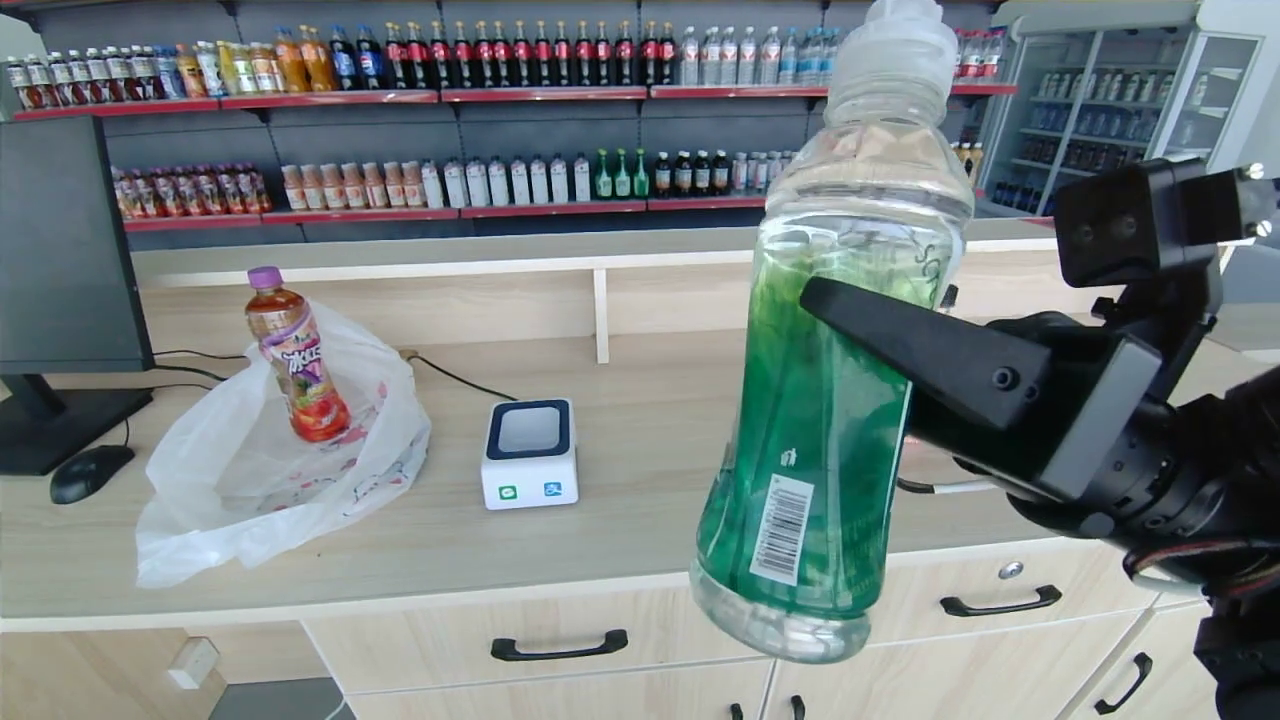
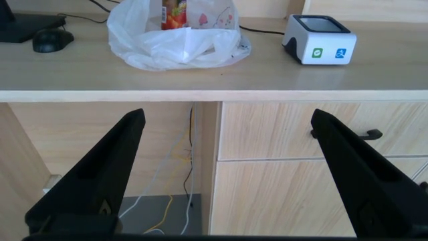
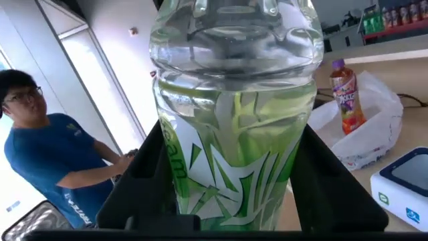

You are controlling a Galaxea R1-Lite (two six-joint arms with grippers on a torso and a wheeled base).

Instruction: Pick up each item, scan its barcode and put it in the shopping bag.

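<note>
R end effector (image 1: pixel 855 325) clamped on green-label bottle (image 1: pixel 790 450), barcode (image 1: pixel 781 530) in view; L end effector (image 2: pixel 227 119) apart.

Barcode (image 1: pixel 781 529) on green bottle (image 1: pixel 800 420); two icons (image 1: pixel 528 490), perhaps payment marks, on scanner (image 1: pixel 529 440) front.

two bottles at the counter (image 1: pixel 650 440): one green bottle (image 1: pixel 800 450) and one purple-capped bottle (image 1: pixel 295 360). one barcode (image 1: pixel 782 528) on the green bottle. one bag (image 1: pixel 230 470), with one bottle in it. one scanner (image 1: pixel 529 452), with two small icons on its front. one monitor (image 1: pixel 60 250) and one mouse (image 1: pixel 90 472). three drawer handles (image 1: pixel 559 648) in full, two more cut off at the lower edge of the head view. two grippers: the left gripper (image 2: pixel 227 115) and the right gripper (image 3: pixel 234 167). behind, two rows of red shelves (image 1: pixel 330 98) with bottles too many and too small to count, and one fridge (image 1: pixel 1100 110).
</note>
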